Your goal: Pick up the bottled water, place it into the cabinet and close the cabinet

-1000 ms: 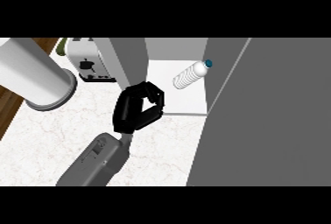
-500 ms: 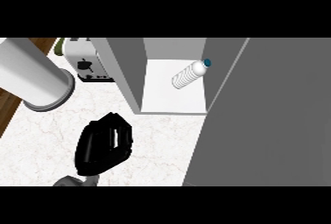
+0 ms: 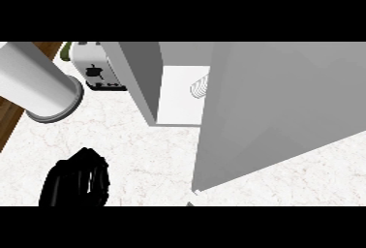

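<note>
The bottled water [image 3: 199, 87] lies on its side on the white floor of the cabinet [image 3: 178, 104]; only its ribbed end shows past the door's edge. The grey cabinet door [image 3: 286, 111] stands swung across the right part of the opening, leaving a wide gap at its left. My left hand [image 3: 75, 181] is low on the counter at the lower left, well away from the cabinet, fingers relaxed and holding nothing. My right hand shows nowhere.
A white toaster [image 3: 97, 72] stands at the back, just left of the cabinet's side wall [image 3: 143, 77]. A big white cylinder [image 3: 36, 87] stands at the far left beside a wooden strip [image 3: 7, 128]. The marble counter [image 3: 150, 155] runs between my hand and the cabinet.
My left hand has drawn back from the cabinet's opening to the lower left. The door has swung leftwards across the opening and now covers most of the bottle.
</note>
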You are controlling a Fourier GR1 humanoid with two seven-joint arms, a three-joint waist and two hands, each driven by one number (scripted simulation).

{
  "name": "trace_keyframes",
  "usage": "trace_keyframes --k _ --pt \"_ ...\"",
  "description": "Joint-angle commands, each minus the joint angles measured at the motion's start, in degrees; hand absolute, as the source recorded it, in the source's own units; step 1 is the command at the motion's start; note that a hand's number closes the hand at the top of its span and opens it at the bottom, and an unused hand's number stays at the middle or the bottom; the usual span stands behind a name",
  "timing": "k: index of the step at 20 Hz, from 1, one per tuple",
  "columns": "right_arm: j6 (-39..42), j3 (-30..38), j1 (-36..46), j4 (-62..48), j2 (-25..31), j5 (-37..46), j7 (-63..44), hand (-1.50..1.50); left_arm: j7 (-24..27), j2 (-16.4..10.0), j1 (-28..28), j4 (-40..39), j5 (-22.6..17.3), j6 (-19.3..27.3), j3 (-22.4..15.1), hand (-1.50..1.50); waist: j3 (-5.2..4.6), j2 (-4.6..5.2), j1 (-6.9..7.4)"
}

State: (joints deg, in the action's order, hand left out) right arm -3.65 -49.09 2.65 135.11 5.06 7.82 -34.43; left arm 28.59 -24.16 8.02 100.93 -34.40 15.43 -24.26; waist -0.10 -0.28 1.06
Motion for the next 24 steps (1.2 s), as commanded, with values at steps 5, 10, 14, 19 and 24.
trace_keyframes --k 5,10,14,19,24 --pt "-8.46 -7.56 17.47 -7.78 -4.69 7.38 -1.42 1.50 1.63 -4.36 6.03 3.67 -2.84 -4.90 5.19 1.50 -0.12 -0.05 0.74" --pt "-14.22 -0.44 24.44 -13.45 -4.55 5.55 -2.58 1.50 0.23 -6.48 8.63 5.81 -5.61 -7.64 7.68 1.50 -0.09 0.32 1.13" --pt "-17.87 5.32 29.31 -17.20 -4.55 1.73 -4.56 1.50 2.66 -6.75 11.28 5.46 -5.08 -9.14 8.60 1.50 -0.12 0.50 2.19" --pt "-18.72 15.09 36.99 -30.29 -4.88 -10.24 0.95 1.50 2.15 -7.90 11.14 3.90 -6.66 -11.86 11.49 1.50 0.07 0.84 1.45" --pt "-12.03 22.82 39.58 -41.24 -5.01 -20.61 6.34 1.50 4.61 -9.88 16.15 4.55 -8.19 -17.11 15.06 1.50 0.11 0.64 1.11"
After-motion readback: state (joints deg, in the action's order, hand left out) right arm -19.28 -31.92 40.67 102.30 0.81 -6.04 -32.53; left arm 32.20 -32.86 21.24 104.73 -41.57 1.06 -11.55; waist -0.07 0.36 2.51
